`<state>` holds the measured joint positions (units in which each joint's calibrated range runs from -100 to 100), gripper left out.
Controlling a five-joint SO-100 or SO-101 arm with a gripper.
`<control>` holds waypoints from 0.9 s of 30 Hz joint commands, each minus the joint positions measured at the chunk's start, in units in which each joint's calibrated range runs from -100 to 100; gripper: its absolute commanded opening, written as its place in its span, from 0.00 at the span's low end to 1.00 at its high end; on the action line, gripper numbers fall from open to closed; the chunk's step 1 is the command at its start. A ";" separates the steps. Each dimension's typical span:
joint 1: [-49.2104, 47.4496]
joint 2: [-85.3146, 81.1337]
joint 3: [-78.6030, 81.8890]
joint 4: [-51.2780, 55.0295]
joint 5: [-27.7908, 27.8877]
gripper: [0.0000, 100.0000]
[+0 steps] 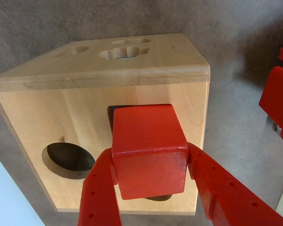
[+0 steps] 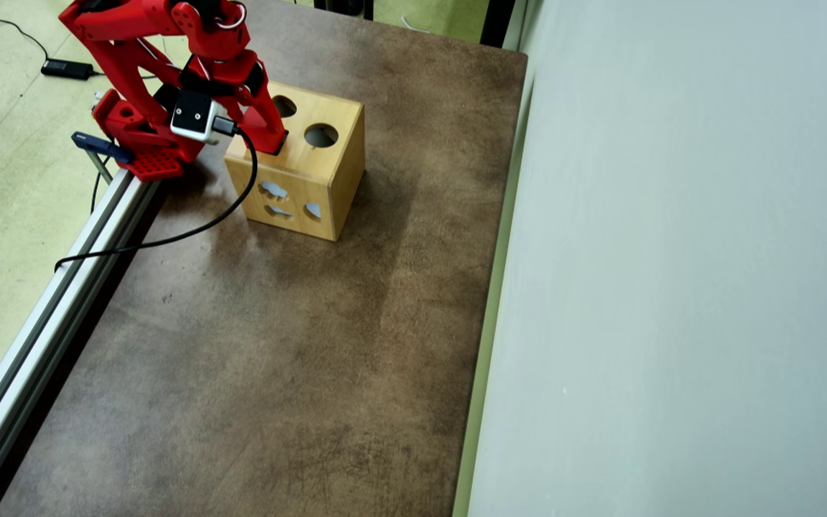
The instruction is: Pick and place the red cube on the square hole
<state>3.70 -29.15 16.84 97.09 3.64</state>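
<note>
In the wrist view my gripper (image 1: 151, 157) is shut on the red cube (image 1: 148, 150), one red finger (image 1: 101, 188) on each side. The cube hangs just over the top face of the wooden shape-sorter box (image 1: 99, 122). A dark corner of the square hole (image 1: 113, 113) shows behind the cube's upper left edge; the rest of the hole is hidden by the cube. A round hole (image 1: 68, 160) lies to the left. In the overhead view the gripper (image 2: 272, 143) is over the box (image 2: 313, 179) at its left part; the cube is hidden by the arm there.
The box stands on a brown table (image 2: 277, 345) near the arm's base (image 2: 148, 143). A metal rail (image 2: 62, 287) runs along the left edge, crossed by a black cable (image 2: 169, 237). A pale wall (image 2: 672, 287) bounds the right. Red arm parts (image 1: 278, 99) show at the wrist view's right.
</note>
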 commanded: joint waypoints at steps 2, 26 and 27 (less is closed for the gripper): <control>0.53 2.36 -0.11 0.49 0.39 0.01; 0.61 5.33 -0.20 0.41 0.39 0.01; 0.61 5.25 -0.20 0.41 0.39 0.01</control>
<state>3.70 -23.81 16.84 97.01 3.64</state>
